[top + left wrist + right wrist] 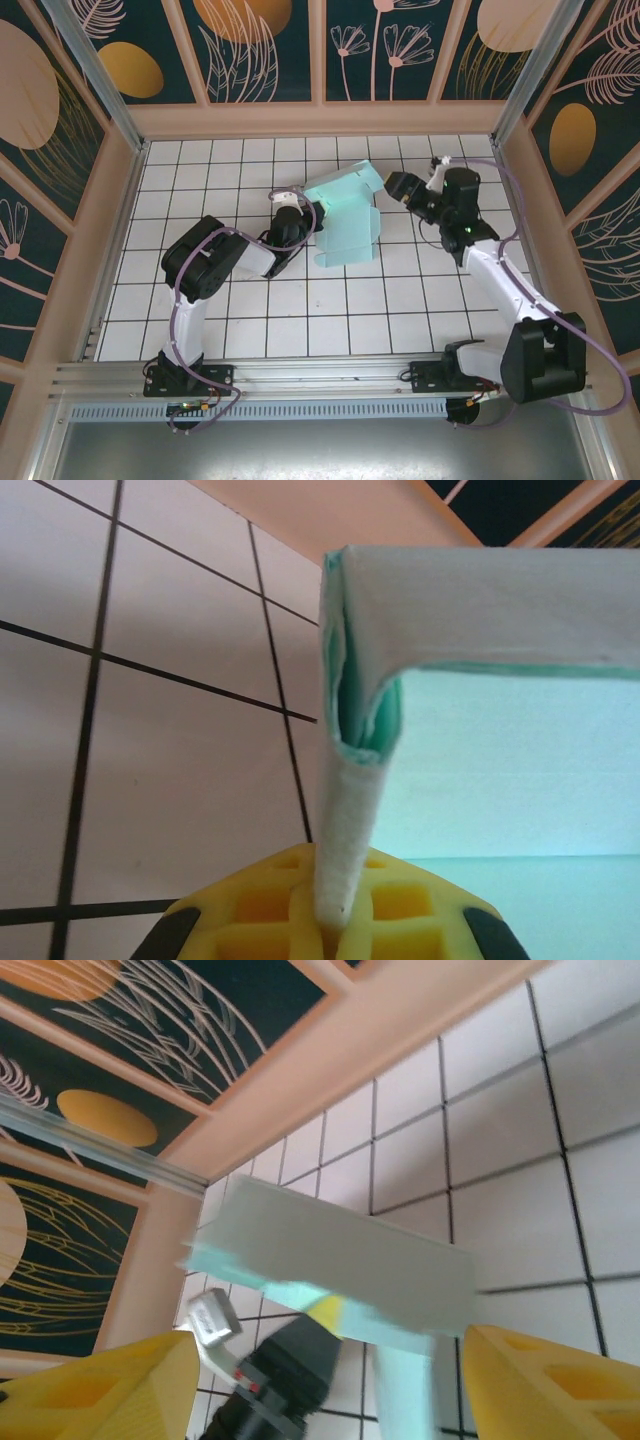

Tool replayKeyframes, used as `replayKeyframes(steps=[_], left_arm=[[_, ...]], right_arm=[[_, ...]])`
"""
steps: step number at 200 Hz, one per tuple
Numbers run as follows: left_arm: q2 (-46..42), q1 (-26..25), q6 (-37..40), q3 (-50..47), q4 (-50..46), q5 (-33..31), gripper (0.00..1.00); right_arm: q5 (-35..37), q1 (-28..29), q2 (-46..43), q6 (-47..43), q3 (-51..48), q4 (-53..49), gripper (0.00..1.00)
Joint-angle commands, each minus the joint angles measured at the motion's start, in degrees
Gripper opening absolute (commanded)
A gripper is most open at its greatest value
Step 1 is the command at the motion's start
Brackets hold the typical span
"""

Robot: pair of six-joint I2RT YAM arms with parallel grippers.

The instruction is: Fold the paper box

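The paper box [345, 218] sits on the tiled table [260, 320], a little past the middle toward the far side. It is half-formed: one panel lies flat on the tiles and another stands up and bends over. The left gripper [290, 212] is clenched on a doubled flap at the box's left edge, and in the left wrist view the card runs straight down between its yellow pads [255, 912]. The right gripper [398, 187] hangs just beside the box's right end, jaws released and spread wide, holding nothing. In its own view the raised panel lies ahead, between the two yellow fingers [95, 1385].

The next fold looks to be the right hand's. I'd have it meet the panel square along a crease and press evenly, while the left hand only anchors and does not tug. Card this thin will likely buckle or spring back if pushed at a corner.

The left arm's wrist [285, 1375] lies close behind that panel, so the two grippers could knock together. The far wall [320, 120] is near, and the right arm's cable [515, 215] loops alongside
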Motion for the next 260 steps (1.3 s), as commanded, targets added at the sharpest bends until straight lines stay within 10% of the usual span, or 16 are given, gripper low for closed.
replayKeyframes(steps=[1, 86, 260], left_arm=[[-0.94, -0.03, 4.64, 0.96, -1.82, -5.91, 0.00], [-3.20, -0.02, 7.44, -0.12, -0.36, -9.09, 0.00], [-4.66, 0.00, 7.73, 0.10, -5.83, -14.56, 0.00]], right_arm=[[11.53, 5.90, 2.73, -9.77, 11.73, -12.78, 0.69], [22.03, 17.31, 29.29, -13.46, 45.79, -29.49, 0.61], [25.81, 19.30, 36.66, -4.30, 47.37, -34.18, 0.28]])
